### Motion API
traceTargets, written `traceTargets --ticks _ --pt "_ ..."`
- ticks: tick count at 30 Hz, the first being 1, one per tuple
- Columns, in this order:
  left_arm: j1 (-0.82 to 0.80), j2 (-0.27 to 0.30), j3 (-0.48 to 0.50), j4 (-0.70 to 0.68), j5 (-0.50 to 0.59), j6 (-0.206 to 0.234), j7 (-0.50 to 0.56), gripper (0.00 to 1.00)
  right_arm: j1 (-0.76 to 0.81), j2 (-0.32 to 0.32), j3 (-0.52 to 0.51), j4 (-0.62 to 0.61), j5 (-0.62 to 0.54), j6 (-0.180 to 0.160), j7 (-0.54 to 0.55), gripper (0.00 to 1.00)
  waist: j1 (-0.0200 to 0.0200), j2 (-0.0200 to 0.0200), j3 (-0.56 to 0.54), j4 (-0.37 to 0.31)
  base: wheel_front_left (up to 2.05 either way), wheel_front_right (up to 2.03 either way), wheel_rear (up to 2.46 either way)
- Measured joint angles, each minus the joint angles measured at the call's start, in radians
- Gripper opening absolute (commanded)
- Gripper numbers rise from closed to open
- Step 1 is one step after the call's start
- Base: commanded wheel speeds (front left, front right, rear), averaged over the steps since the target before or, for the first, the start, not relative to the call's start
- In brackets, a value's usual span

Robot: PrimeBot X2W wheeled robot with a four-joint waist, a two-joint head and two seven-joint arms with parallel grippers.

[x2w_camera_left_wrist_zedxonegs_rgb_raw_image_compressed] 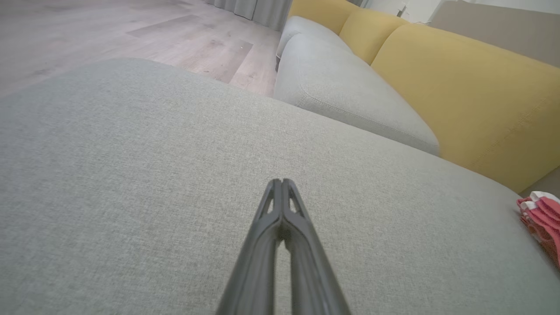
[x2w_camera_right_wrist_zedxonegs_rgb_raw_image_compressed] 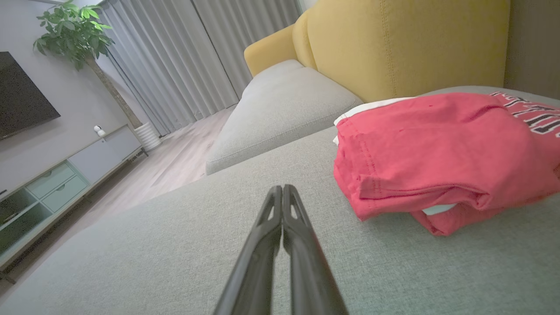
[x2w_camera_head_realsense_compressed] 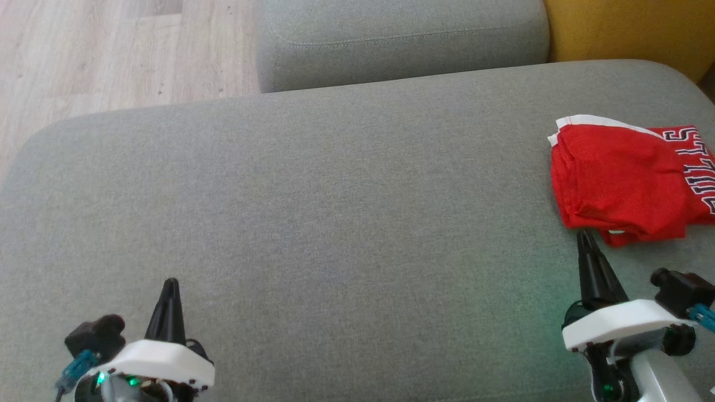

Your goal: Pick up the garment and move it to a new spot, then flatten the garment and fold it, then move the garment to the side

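A red garment (x2w_camera_head_realsense_compressed: 620, 178) with white trim and black-and-white lettering lies folded in a loose stack at the right edge of the grey sofa seat (x2w_camera_head_realsense_compressed: 313, 212). It shows large in the right wrist view (x2w_camera_right_wrist_zedxonegs_rgb_raw_image_compressed: 442, 148) and as a sliver in the left wrist view (x2w_camera_left_wrist_zedxonegs_rgb_raw_image_compressed: 542, 216). My right gripper (x2w_camera_head_realsense_compressed: 584, 233) is shut and empty, its tip just short of the garment's near-left corner; its fingers (x2w_camera_right_wrist_zedxonegs_rgb_raw_image_compressed: 282, 189) are pressed together. My left gripper (x2w_camera_head_realsense_compressed: 170, 282) is shut and empty too, low at the near left over bare cushion (x2w_camera_left_wrist_zedxonegs_rgb_raw_image_compressed: 281, 180).
A second grey seat cushion (x2w_camera_head_realsense_compressed: 402, 39) lies beyond the seat, with yellow backrests (x2w_camera_head_realsense_compressed: 631, 28) at the far right. Wooden floor (x2w_camera_head_realsense_compressed: 111, 50) is at the far left. A TV stand (x2w_camera_right_wrist_zedxonegs_rgb_raw_image_compressed: 52, 183), plant (x2w_camera_right_wrist_zedxonegs_rgb_raw_image_compressed: 70, 30) and curtains (x2w_camera_right_wrist_zedxonegs_rgb_raw_image_compressed: 175, 65) stand across the room.
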Motion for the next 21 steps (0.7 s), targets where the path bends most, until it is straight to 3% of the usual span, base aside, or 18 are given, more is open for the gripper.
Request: traceTargets --ticks 21 --pt "-0.015 0.000 0.026 -0.006 -0.246 -0.014 0.061 0.00 0.000 0.027 -0.052 -0.018 0.217 0.000 0.062 0.00 0.0000 0.0000 0.002 0.008 0.00 0.00 0.00"
